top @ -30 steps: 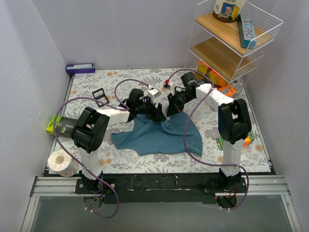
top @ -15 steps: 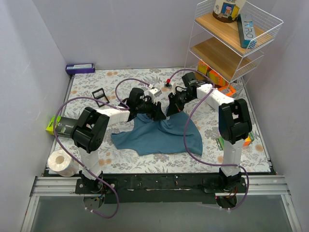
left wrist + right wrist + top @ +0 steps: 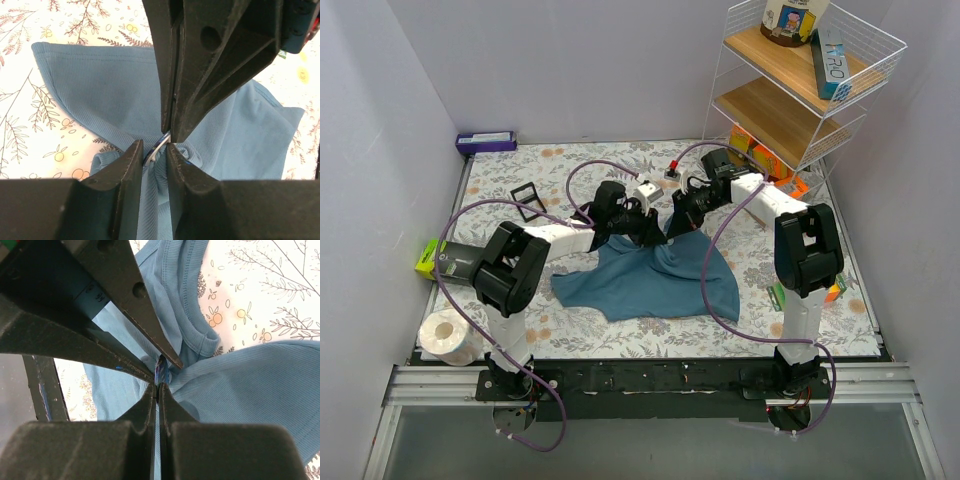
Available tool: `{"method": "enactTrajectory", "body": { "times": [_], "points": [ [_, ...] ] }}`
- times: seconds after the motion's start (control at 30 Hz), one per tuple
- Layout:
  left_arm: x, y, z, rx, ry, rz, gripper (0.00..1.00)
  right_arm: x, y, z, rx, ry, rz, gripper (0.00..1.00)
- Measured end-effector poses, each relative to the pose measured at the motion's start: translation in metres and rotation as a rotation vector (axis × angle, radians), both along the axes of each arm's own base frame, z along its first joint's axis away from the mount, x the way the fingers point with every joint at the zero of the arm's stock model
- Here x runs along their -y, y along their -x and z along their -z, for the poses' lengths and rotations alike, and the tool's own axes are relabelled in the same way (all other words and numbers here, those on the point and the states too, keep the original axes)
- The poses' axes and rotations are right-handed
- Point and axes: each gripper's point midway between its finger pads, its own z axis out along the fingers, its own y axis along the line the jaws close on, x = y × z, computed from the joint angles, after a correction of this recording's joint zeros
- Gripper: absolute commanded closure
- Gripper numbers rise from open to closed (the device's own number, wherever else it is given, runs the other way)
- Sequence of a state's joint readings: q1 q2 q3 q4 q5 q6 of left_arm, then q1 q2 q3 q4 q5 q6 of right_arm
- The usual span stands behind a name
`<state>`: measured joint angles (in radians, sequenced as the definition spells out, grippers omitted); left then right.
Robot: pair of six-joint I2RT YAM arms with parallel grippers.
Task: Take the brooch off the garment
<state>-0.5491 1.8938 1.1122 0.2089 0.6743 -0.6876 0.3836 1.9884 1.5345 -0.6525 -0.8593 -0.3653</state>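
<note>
The teal-blue garment (image 3: 650, 285) lies crumpled on the flowered table, with one part pulled up between the two grippers. The brooch (image 3: 161, 141) is a small whitish disc with a blue edge, seen edge-on in both wrist views and just visible as a whitish spot in the top view. My right gripper (image 3: 158, 386) is shut on the brooch's (image 3: 159, 371) rim. My left gripper (image 3: 153, 148) faces it tip to tip, with its jaws drawn in on a bunched fold of the garment (image 3: 155, 200) just behind the brooch. Both grippers meet above the cloth, left gripper (image 3: 655, 232) and right gripper (image 3: 672, 228).
A wire shelf (image 3: 810, 90) with boxes stands at the back right, orange boxes (image 3: 760, 152) at its foot. A toilet roll (image 3: 448, 338) and a green box (image 3: 428, 258) sit at the left edge. A purple box (image 3: 486, 141) and a black frame (image 3: 524, 196) lie at the back left.
My left gripper has narrowed its jaws from wide open onto the fold of cloth and edged right toward the right gripper. The right gripper has stayed shut, barely moving.
</note>
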Motion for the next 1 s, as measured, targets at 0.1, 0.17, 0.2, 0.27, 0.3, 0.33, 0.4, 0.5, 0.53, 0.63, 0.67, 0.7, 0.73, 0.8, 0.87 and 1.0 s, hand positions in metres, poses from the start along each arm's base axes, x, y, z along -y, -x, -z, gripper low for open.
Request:
{"method": "enactTrajectory", "body": {
  "times": [0.1, 0.17, 0.2, 0.27, 0.3, 0.33, 0.4, 0.5, 0.53, 0.63, 0.67, 0.7, 0.73, 0.8, 0.87, 1.0],
  "points": [
    [0.004, -0.003, 0.002, 0.015, -0.018, -0.011, 0.87, 0.003, -0.002, 0.001, -0.002, -0.002, 0.007, 0.99],
    [0.007, -0.007, 0.003, 0.014, -0.028, -0.018, 0.86, 0.006, -0.004, 0.003, 0.0, 0.006, 0.018, 0.99],
    [0.009, -0.009, 0.004, 0.012, -0.03, -0.022, 0.86, 0.008, -0.006, 0.005, 0.002, 0.011, 0.024, 0.99],
    [0.01, -0.011, 0.006, 0.005, -0.032, -0.03, 0.84, 0.009, -0.009, 0.006, 0.009, 0.015, 0.033, 0.99],
    [0.01, -0.012, 0.006, -0.002, -0.031, -0.033, 0.84, 0.009, -0.01, 0.007, 0.01, 0.016, 0.035, 0.99],
    [0.01, -0.011, 0.006, -0.013, -0.029, -0.037, 0.84, 0.009, -0.01, 0.007, 0.007, 0.015, 0.038, 0.99],
    [0.008, -0.011, 0.005, -0.036, -0.019, -0.041, 0.86, 0.008, -0.011, 0.007, 0.001, 0.014, 0.045, 0.99],
    [0.004, -0.011, 0.004, -0.076, 0.003, -0.049, 0.81, 0.006, -0.012, 0.006, -0.004, 0.007, 0.056, 0.99],
    [0.002, -0.011, 0.003, -0.091, 0.014, -0.047, 0.74, 0.005, -0.012, 0.006, -0.008, 0.003, 0.056, 0.99],
    [-0.004, -0.006, 0.001, -0.135, 0.056, -0.019, 0.62, 0.001, -0.007, 0.005, -0.024, -0.01, 0.047, 0.99],
    [-0.007, -0.005, -0.001, -0.148, 0.073, -0.008, 0.59, -0.001, -0.005, 0.004, -0.034, -0.01, 0.046, 0.99],
    [-0.009, -0.005, -0.004, -0.157, 0.091, 0.002, 0.57, -0.002, -0.003, 0.004, -0.042, -0.014, 0.043, 0.99],
    [-0.01, -0.006, -0.008, -0.16, 0.109, 0.012, 0.55, -0.003, -0.001, 0.004, -0.053, -0.016, 0.04, 0.99],
    [-0.012, -0.007, -0.016, -0.162, 0.149, 0.03, 0.47, -0.004, 0.004, 0.003, -0.073, -0.019, 0.034, 0.99],
    [-0.013, -0.008, -0.023, -0.161, 0.18, 0.042, 0.41, -0.005, 0.008, 0.003, -0.089, -0.019, 0.03, 0.99],
    [-0.012, 0.0, -0.024, -0.172, 0.207, 0.074, 0.35, -0.006, 0.01, 0.003, -0.098, -0.019, 0.029, 0.99]
  ]
}}
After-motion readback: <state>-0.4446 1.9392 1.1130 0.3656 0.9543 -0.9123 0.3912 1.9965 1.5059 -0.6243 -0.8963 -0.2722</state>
